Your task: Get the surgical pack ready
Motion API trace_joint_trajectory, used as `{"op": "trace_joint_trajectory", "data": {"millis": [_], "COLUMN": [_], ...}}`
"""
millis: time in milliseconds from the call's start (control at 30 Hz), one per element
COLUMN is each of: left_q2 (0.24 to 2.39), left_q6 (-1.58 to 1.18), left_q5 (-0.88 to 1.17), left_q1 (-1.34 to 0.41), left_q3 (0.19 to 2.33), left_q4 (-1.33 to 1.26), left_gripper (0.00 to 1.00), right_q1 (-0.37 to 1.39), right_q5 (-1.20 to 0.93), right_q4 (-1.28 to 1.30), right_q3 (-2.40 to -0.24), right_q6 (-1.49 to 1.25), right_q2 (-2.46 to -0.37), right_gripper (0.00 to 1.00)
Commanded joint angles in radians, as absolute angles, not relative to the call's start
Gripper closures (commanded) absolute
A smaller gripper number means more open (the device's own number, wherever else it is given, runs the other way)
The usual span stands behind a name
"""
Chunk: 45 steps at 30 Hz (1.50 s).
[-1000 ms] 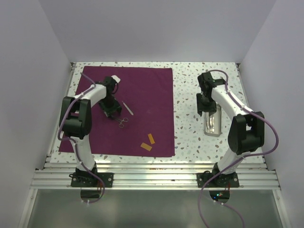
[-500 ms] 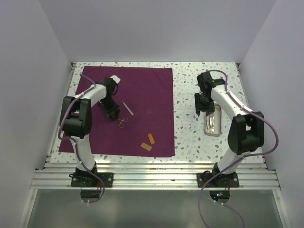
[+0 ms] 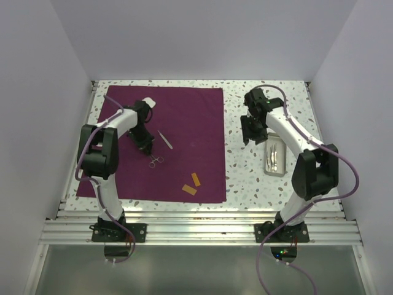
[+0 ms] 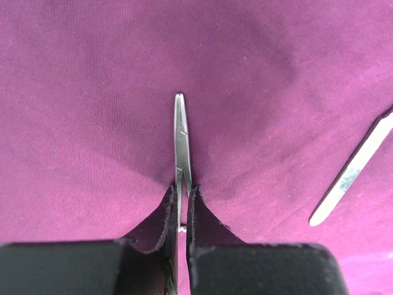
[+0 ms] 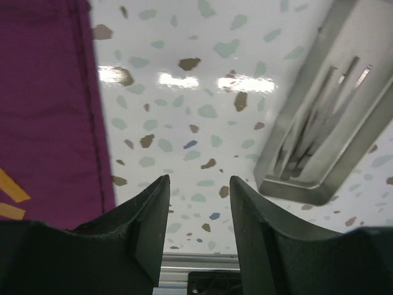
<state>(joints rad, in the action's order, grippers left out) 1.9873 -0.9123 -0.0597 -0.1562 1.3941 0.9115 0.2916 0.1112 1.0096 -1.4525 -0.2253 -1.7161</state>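
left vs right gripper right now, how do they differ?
Left gripper is shut on steel forceps; right gripper is open, holding nothing. Left is over the purple sheet; right is over bare speckled table, between that sheet and the metal tray. Both have black fingers.

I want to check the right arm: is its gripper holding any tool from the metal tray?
No, the right gripper is open and empty; the metal tray lies apart from it.

Right gripper point(image 5: 198, 184): black fingers stand apart (white speckled terrazzo tabletop point(image 5: 184, 123) shows in the gap). Deep purple-maroon fabric sheet point(image 5: 43, 104) lies flat at left, hemmed edge visible, two orange strips point(image 5: 12, 187) on it. Rectangular steel tray point(image 5: 301, 187) at right holds slender metal instruments point(image 5: 319, 104).
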Motion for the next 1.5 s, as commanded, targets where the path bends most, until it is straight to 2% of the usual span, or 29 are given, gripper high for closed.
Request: {"op": "trace_joint_trajectory", "data": {"millis": [0,233,467,600,733,933,1367,1400,1467], "left_q2": [1.939,1.798,1.662,1.631,1.603,1.548,1.505,1.502,1.497], "left_q6": [-0.879,-0.762,-0.625,-0.566,-0.540,-0.546,-0.552,-0.554,-0.552], "left_q5": [-0.013,0.097,0.262,0.354,0.406,0.439,0.505,0.506,0.511], "left_q1": [-0.150,-0.153,-0.167,-0.198,-0.253,-0.287,-0.310,-0.310,-0.311], "left_q3": [1.373,1.284,1.157,1.092,1.036,0.999,0.989,0.988,0.985], "left_q4": [0.853,0.755,0.614,0.563,0.529,0.482,0.451,0.449,0.445], "left_gripper": [1.00,1.00,1.00,1.00,1.00,1.00,1.00,1.00,1.00], "right_q1": [0.342,0.388,0.449,0.509,0.564,0.644,0.696,0.698,0.701], "right_q5": [0.002,-0.348,-0.582,-0.617,-0.621,-0.627,-0.637,-0.640,-0.649], "right_q4": [0.988,0.745,0.438,0.312,0.204,0.201,0.230,0.224,0.225], "right_q3": [-1.537,-1.491,-1.431,-1.483,-1.534,-1.591,-1.614,-1.617,-1.626], "right_q6": [-0.248,-0.420,-0.644,-0.741,-0.846,-0.868,-0.853,-0.853,-0.856], "right_q2": [-1.733,-1.787,-1.897,-1.978,-2.046,-2.106,-2.174,-2.177,-2.187], "right_gripper": [0.52,0.52,0.48,0.42,0.40,0.40,0.52,0.53,0.64]}}
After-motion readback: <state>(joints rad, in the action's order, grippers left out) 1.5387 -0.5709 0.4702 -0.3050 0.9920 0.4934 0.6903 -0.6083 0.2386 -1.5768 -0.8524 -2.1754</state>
